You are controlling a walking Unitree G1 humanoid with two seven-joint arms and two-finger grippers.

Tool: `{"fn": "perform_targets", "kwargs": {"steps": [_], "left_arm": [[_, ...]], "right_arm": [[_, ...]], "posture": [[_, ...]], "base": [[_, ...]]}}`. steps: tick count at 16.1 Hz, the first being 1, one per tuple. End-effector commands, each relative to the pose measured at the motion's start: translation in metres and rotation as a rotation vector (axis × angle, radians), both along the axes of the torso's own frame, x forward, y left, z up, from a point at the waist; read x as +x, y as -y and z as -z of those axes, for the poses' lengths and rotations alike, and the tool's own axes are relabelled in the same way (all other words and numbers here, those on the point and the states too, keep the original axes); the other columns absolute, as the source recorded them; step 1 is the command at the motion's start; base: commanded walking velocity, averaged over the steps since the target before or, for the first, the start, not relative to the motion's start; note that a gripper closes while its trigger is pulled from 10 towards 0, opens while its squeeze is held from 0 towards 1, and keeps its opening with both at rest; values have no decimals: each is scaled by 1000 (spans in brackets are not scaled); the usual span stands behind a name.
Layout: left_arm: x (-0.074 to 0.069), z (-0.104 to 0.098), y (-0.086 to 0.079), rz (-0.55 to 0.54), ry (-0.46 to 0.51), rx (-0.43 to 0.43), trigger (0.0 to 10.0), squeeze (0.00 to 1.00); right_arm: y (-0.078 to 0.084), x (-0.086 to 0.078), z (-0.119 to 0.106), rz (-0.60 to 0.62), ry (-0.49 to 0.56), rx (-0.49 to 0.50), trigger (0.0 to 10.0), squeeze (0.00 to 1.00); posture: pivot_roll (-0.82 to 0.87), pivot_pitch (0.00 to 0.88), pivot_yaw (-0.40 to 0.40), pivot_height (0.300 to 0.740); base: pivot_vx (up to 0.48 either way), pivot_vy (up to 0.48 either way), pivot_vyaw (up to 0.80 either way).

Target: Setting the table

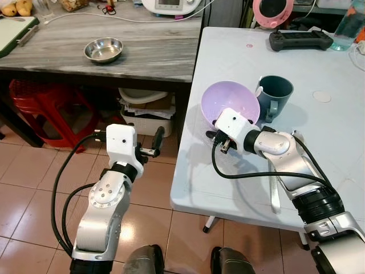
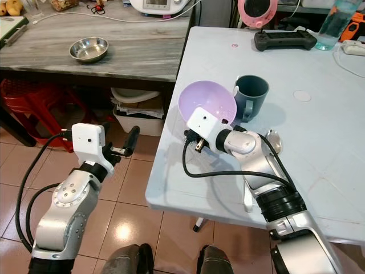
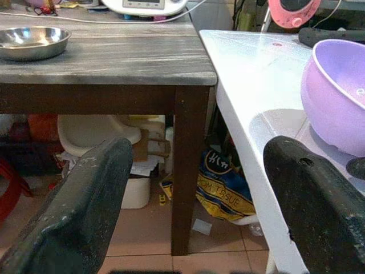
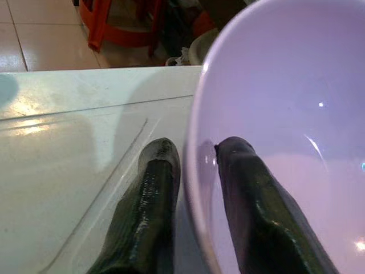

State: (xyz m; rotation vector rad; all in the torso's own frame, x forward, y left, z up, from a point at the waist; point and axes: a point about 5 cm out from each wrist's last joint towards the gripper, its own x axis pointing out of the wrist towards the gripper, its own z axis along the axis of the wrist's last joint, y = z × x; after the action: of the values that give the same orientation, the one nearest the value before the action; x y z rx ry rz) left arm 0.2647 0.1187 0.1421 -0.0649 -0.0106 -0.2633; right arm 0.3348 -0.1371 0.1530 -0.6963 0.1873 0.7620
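Observation:
A purple bowl point(image 1: 231, 100) is tilted on its side over the near left part of the white table point(image 1: 239, 51). My right gripper point(image 4: 197, 149) is shut on the bowl's rim, one finger point(image 4: 251, 194) inside and the other outside. A blue-grey mug point(image 1: 275, 94) stands upright right beside the bowl. A metal spoon point(image 2: 247, 200) lies on the table, partly hidden under my right arm. My left gripper point(image 1: 154, 142) is open and holds nothing, hovering over the tiled floor between the two tables.
A steel bowl point(image 1: 103, 49) sits on the dark wooden table point(image 1: 142, 57) to the left. A red stool point(image 1: 40, 108) and boxes stand underneath it. At the white table's far end are a black controller point(image 1: 300, 39) and a water bottle point(image 1: 349, 25).

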Motion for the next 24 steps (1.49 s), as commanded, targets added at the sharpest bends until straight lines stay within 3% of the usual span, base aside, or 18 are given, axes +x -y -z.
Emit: {"fn": "perform_targets", "kwargs": {"steps": [1, 8, 10, 14, 18, 20, 21, 23, 24], "left_arm": [[0, -1, -1, 14, 1, 6, 10000, 0], [1, 1, 2, 35, -15, 15, 10000, 0], [2, 0, 4, 48, 9, -1, 10000, 0], [1, 2, 7, 36, 3, -2, 10000, 0], [6, -1, 2, 12, 23, 14, 10000, 0], [6, -2, 3, 20, 24, -2, 10000, 0], [6, -2, 4, 30, 25, -11, 10000, 0], [5, -4, 4, 31, 35, -6, 10000, 0], [5, -4, 4, 29, 33, -11, 10000, 0]], "right_arm": [[5, 2, -2, 10, 6, -23, 0, 0], [12, -6, 2, 51, 56, -28, 0, 0], [12, -9, -1, 72, 162, -16, 0, 0], [5, -28, -13, 137, 355, 158, 0, 0], [-13, -49, -14, 180, 428, 301, 0, 0], [-15, -54, -14, 205, 449, 361, 0, 0], [-11, -56, -11, 229, 478, 362, 3059, 0], [-2, -57, -9, 290, 482, 386, 1961, 0], [3, -57, -9, 329, 473, 405, 7255, 0]], "posture": [[-12, 97, 71, 740], [-25, 84, 70, 740], [-50, 77, 59, 740], [-48, 85, 55, 740], [-44, 94, 55, 740], [-47, 92, 55, 740], [-45, 91, 52, 740], [-45, 94, 51, 740], [-48, 97, 46, 740]], "base": [[0, 0, 0], [0, 0, 0], [268, 396, 0], [259, 405, 0], [259, 405, 0], [259, 405, 0], [255, 405, 0], [261, 403, 0], [262, 401, 0]]}}
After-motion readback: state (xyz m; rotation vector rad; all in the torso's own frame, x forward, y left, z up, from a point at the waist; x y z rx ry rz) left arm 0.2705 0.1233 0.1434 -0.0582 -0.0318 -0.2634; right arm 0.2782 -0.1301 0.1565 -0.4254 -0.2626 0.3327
